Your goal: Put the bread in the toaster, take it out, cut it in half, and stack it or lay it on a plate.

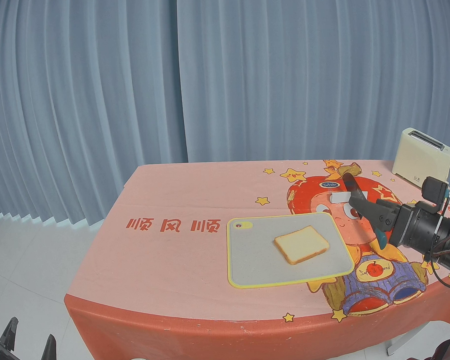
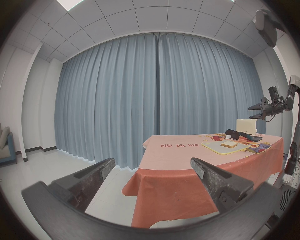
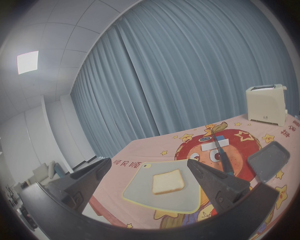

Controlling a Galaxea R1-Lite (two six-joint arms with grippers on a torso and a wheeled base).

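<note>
A slice of bread (image 1: pixel 301 244) lies flat on a grey cutting board with a yellow rim (image 1: pixel 258 265) in the middle of the table. The cream toaster (image 1: pixel 422 157) stands at the far right corner, slot up. A knife with a dark blade (image 1: pixel 350 182) and teal handle rests right of the board. My right gripper (image 1: pixel 367 209) hovers open above the knife, to the right of the bread (image 3: pixel 167 182). A dark grey plate (image 3: pixel 268 161) sits to the right of the knife (image 3: pixel 222 153). My left gripper (image 1: pixel 26 340) hangs open and empty, low beside the table's near left corner.
The pink printed tablecloth (image 1: pixel 179 259) covers the table, whose left half is bare. A small white card (image 1: pixel 340 197) lies under the knife blade. Blue curtains hang behind the table. From the left wrist view the board (image 2: pixel 223 149) and toaster (image 2: pixel 246 125) lie far off.
</note>
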